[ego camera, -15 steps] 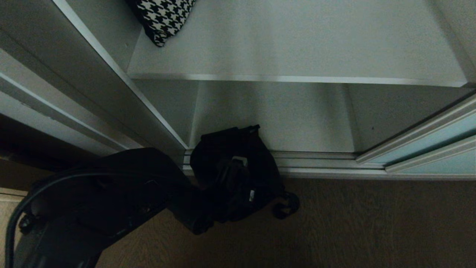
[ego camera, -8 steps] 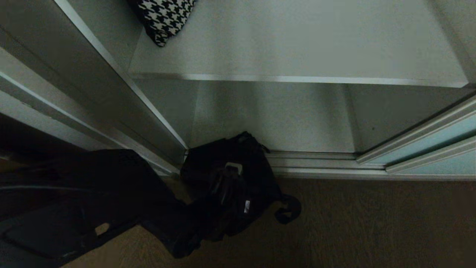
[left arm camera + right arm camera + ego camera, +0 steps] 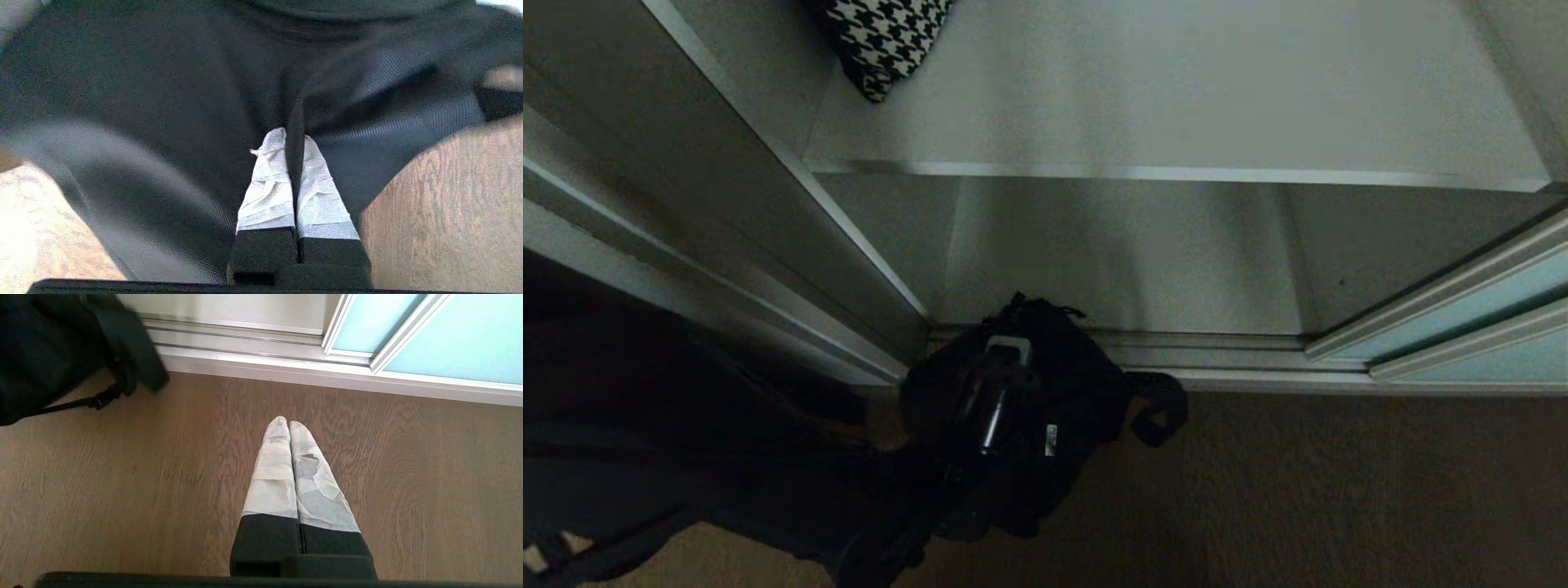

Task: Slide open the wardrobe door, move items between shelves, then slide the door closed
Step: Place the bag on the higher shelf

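Left end effector (image 3: 295, 148), backpack (image 3: 1045, 392) lifted clear.

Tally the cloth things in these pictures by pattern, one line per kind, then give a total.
Plain black backpack, held by the left gripper above the floor in front of the wardrobe: 1
Black-and-white houndstooth item on the upper shelf: 1
Total: 2

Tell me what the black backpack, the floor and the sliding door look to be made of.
Backpack: black woven synthetic-looking cloth, with a slight sheen; the left gripper is shut on a fold.
Floor: brown wood or wood-look laminate, with visible grain and low sheen.
Door: frosted pale blue-green glass, or maybe acrylic, in a slim silvery metal-looking frame.
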Controlling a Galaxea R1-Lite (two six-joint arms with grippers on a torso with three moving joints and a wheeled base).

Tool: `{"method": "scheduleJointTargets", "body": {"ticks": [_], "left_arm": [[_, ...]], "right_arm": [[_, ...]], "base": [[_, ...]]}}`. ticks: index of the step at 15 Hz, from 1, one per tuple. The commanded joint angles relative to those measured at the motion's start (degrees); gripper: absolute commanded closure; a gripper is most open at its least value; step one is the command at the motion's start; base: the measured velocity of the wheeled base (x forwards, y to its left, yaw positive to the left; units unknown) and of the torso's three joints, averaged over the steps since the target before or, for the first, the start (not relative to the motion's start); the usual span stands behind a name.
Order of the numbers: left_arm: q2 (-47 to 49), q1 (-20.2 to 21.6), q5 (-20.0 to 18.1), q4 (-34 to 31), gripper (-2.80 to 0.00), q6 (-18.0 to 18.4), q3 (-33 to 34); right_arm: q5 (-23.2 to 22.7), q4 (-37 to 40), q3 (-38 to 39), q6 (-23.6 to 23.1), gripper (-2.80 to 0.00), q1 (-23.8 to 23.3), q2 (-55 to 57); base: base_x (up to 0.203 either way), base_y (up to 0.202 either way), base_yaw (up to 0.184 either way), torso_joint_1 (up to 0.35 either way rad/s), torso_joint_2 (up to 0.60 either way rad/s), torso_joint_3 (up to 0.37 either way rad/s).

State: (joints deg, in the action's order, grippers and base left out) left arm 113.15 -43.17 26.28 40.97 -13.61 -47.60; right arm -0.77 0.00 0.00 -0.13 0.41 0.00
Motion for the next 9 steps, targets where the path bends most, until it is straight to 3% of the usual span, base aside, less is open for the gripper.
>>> {"method": "scheduleJointTargets", "body": {"ticks": [1,7,9], "left_arm": [[-6.5,-0.1,0.2,-3.2,0.00,-0.4,0.3],[-18.7,-0.6,0.4,-10.5,0.00,-1.2,4.7],[-21.6,-3.7,1.0,-14.1,0.00,-2.9,5.6]], "right_arm": [[0.0,0.0,0.0,0.0,0.00,0.0,-0.2],[0.0,0.0,0.0,0.0,0.00,0.0,-0.2],[0.0,0.0,0.0,0.0,0.00,0.0,-0.2]], "base": [[0.000,0.000,0.000,0.000,0.00,0.000],[0.000,0.000,0.000,0.000,0.00,0.000],[0.000,0.000,0.000,0.000,0.00,0.000]]}}
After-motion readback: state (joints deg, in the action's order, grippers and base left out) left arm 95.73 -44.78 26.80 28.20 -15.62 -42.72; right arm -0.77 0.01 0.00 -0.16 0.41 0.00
